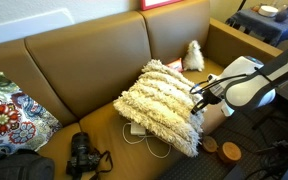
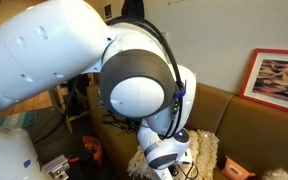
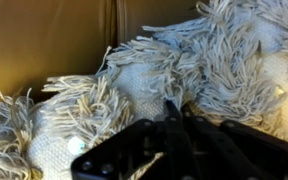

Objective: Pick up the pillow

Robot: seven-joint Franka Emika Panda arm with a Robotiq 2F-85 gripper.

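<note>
The large cream-white shaggy pillow (image 1: 162, 103) lies on the brown sofa seat (image 1: 84, 115), its right edge not yet raised. My gripper (image 1: 198, 97) is at that right edge, with the fingers closed on the fringe. In the wrist view the two black fingers (image 3: 174, 110) sit close together and pinch into the pillow's tufted yarn (image 3: 134, 80), which fills most of that view. In an exterior view the arm fills roughly the left half, and only a patch of the pillow (image 2: 202, 148) shows.
A colourful floral pillow (image 1: 9, 115) lies at the sofa's left end. A small white fluffy toy (image 1: 192, 57) sits against the backrest. A black camera (image 1: 81, 155) and a white cable (image 1: 139, 132) lie on the seat. Round wooden discs (image 1: 229, 152) lie at the front right.
</note>
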